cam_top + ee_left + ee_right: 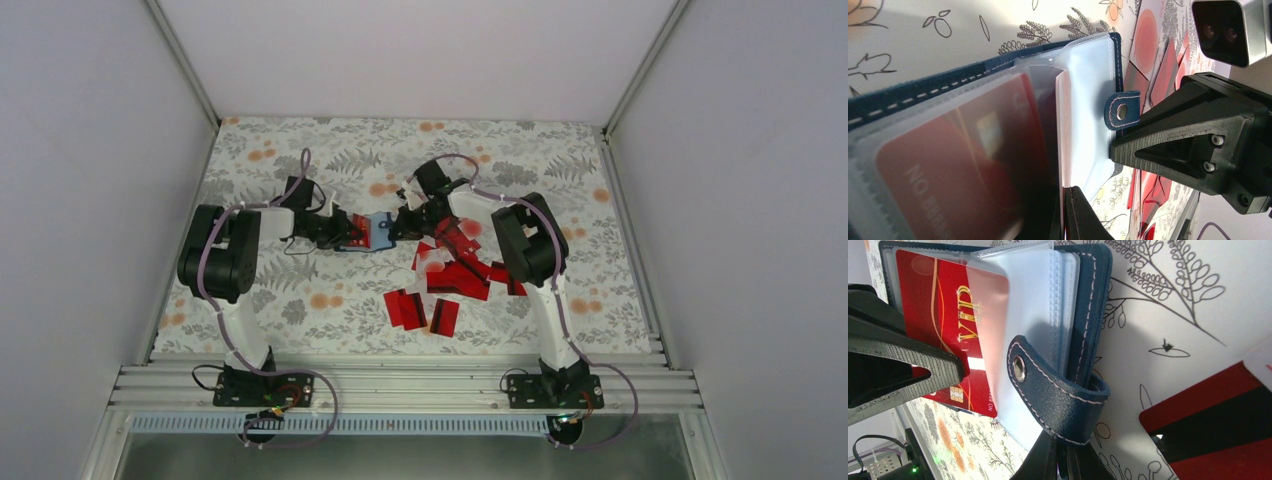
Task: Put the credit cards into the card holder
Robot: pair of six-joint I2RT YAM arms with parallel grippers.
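Note:
The navy card holder [375,231] lies open at mid-table between both grippers. My left gripper [347,233] [1064,192] is shut on one of its clear plastic sleeves [1085,100]. Beside that sleeve, a red credit card [948,175] sits in a pocket. My right gripper [399,227] [1064,446] is shut on the holder's cover [1090,295], right at the snap strap [1058,395]. In the right wrist view a red card with gold lettering [933,305] shows inside a sleeve. Loose red credit cards [460,272] lie heaped just right of the holder.
Three more red cards [408,308] [443,316] lie nearer the front edge. A red card with a dark stripe [1218,420] rests on the flowered cloth close to my right gripper. White walls and metal rails [630,230] enclose the table.

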